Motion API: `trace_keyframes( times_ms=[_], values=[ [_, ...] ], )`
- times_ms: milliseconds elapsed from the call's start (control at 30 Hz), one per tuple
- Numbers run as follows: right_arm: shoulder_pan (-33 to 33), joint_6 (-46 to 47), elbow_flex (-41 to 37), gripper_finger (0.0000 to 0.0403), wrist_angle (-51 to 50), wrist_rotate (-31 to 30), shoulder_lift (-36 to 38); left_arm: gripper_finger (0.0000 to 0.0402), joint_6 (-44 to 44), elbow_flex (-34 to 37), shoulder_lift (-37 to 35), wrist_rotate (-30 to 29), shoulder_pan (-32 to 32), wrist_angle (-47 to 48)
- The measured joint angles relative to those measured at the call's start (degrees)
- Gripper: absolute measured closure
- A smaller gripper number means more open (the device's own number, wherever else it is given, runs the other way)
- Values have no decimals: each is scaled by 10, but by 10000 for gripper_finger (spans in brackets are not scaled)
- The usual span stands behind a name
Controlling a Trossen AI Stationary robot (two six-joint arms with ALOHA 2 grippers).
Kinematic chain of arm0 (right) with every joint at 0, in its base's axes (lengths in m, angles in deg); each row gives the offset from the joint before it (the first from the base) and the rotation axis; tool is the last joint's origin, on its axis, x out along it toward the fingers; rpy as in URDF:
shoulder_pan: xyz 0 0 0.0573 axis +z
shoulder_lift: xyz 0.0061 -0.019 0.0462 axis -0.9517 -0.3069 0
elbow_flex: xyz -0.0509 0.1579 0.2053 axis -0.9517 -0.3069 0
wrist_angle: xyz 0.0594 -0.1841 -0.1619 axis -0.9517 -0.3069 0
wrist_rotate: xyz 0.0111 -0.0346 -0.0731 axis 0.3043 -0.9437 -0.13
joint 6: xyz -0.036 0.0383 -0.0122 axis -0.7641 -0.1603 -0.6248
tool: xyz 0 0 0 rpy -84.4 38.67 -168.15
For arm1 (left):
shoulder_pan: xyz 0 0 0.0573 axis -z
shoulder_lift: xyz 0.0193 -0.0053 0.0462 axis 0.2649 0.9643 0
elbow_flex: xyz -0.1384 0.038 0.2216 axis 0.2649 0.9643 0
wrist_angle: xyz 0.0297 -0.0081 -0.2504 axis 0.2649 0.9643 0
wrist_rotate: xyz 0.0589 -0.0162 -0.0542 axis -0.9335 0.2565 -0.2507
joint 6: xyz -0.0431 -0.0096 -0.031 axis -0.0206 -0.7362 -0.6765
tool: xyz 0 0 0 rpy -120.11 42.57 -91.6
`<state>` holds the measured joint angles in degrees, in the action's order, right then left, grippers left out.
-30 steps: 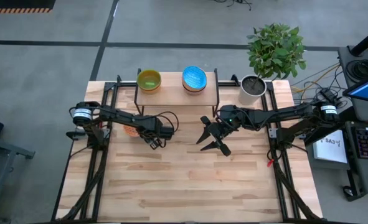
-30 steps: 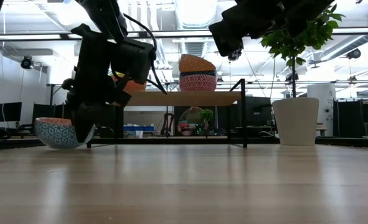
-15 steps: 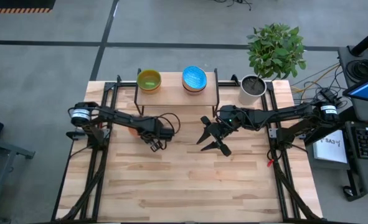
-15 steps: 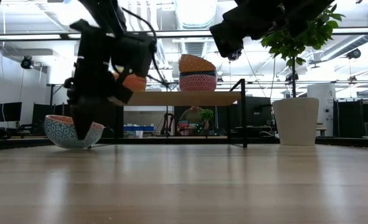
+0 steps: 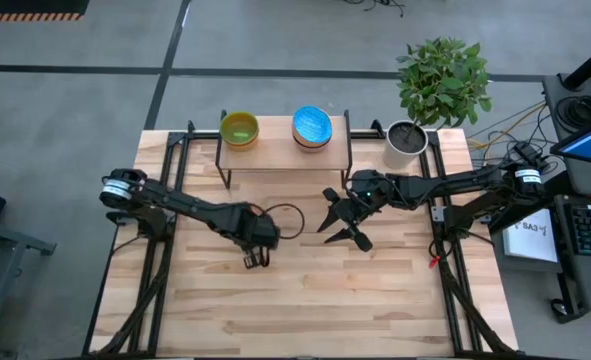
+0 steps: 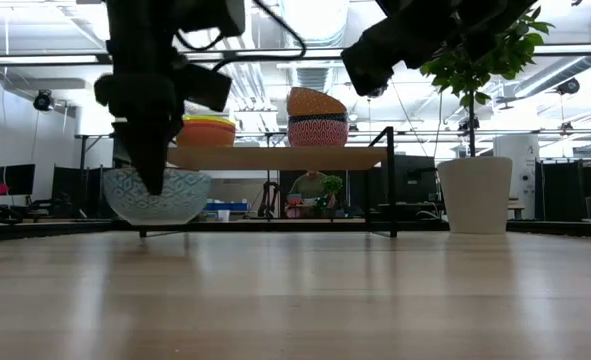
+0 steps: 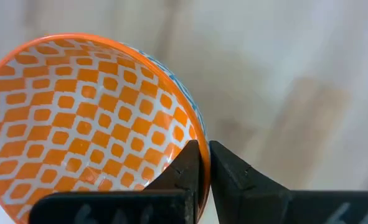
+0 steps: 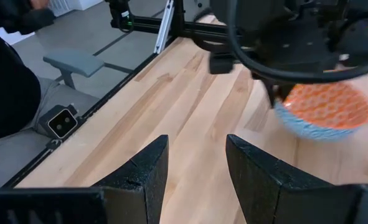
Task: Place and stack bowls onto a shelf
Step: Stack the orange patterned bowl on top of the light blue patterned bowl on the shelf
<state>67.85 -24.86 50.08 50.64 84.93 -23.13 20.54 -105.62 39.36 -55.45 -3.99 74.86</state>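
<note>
A bowl [image 6: 157, 195], blue-and-white outside and orange-patterned inside [image 7: 78, 112], hangs just above the table in front of the shelf's left end, with my left gripper [image 7: 203, 146] shut on it. In the high view that arm [image 5: 255, 250] covers the bowl. The shelf [image 5: 275, 152] stands at the table's far edge on thin black legs. It bears a stack topped by a yellow-green bowl [image 5: 239, 128] and a stack topped by a blue one [image 5: 312, 126]. My right gripper [image 5: 337, 228] waits open at mid-table, above the surface. My left gripper pinches the bowl's rim [image 7: 199, 134], with one finger inside the bowl and one outside against its wall. The fingers come from above, pointing down. The bowl hangs below them, mouth up and nearly level, clear of the table [image 6: 157, 222].
A white pot with a green plant [image 5: 405, 142] stands at the table's far right, beside the shelf. Black frame rails run along the table's left [image 5: 155, 260] and right [image 5: 455, 280] sides. Bare wood [image 5: 305, 300] fills the near half.
My left gripper has shut on the bowl's rim, then risen and gone toward the table's right and near edges, rolling its wrist. The bowl first tipped up on the table, then came clear of it and now hangs close to level.
</note>
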Motion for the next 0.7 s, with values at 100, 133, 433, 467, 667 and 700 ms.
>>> trace_keyframes(
  times_ms=[100,133,433,467,667,700],
  values=[
    [0,0,0,252,-2,0,0,396,1,0,5,19,11,-33],
    [0,0,0,252,-2,0,0,396,1,1,7,19,13,-35],
    [0,0,0,252,-4,0,0,396,13,1,8,18,12,-36],
    [0,-1,0,252,-5,0,0,396,14,1,8,18,12,-36],
    [0,-3,0,252,-7,0,0,396,14,1,8,17,12,-41],
    [0,-3,0,252,-7,0,0,396,14,1,8,17,12,-41]
  ],
)
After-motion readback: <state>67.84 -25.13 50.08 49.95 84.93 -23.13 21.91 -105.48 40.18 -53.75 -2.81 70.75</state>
